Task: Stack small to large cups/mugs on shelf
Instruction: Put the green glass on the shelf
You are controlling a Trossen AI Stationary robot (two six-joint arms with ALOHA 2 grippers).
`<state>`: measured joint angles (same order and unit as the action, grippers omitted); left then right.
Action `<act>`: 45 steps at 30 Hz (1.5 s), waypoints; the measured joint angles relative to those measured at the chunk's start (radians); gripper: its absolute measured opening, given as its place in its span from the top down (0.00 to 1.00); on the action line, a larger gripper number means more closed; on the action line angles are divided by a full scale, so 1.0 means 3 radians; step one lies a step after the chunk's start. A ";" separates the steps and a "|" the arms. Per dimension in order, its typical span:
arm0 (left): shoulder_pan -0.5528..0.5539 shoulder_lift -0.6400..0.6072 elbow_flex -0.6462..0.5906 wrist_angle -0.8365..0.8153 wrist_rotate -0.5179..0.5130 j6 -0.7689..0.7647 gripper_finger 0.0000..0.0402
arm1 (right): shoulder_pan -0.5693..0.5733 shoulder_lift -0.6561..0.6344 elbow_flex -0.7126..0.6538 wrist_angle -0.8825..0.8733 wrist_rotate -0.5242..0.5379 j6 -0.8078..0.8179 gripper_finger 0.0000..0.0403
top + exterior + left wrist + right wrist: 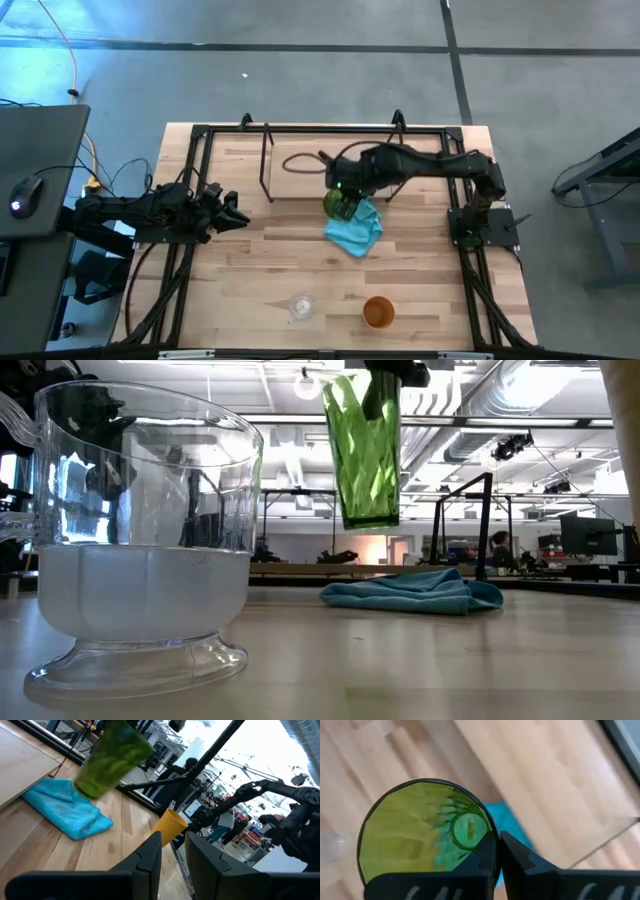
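In the high view I hold the tumbler (342, 203) above the cloth (355, 229) at centre frame, the shelf (300, 160) just upper left of it, the glass cup (301, 307) and orange cup (378, 312) side by side at bottom.

Robotics lab or industrial workshop hall. My desk (250, 260) is a butcher-block wood top bolted inside a black metal frame (195, 135), standing on a bare grey concrete floor (300, 80) with dark seams. An orange cable (68, 45) trails across that floor. To one side, a dark side table carries a computer mouse (24, 190). Looking level past the desk: high open ceiling with exposed silver ducts (490, 395), hanging round lamps (306, 386), more black frames (470, 510), monitors (587, 535), and a person (498, 546) seated far back.
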<state>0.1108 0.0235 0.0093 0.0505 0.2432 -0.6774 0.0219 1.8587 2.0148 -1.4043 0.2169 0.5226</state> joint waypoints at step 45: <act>0.0001 0.0000 0.0000 0.0001 0.0027 0.0059 0.81 | -0.1521 -0.0011 0.0018 0.0291 -0.0393 -0.1248 1.00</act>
<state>0.1110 0.0235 0.0093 0.0509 0.2512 -0.6598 -0.4345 1.8554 2.0204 -1.3171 0.0989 0.1481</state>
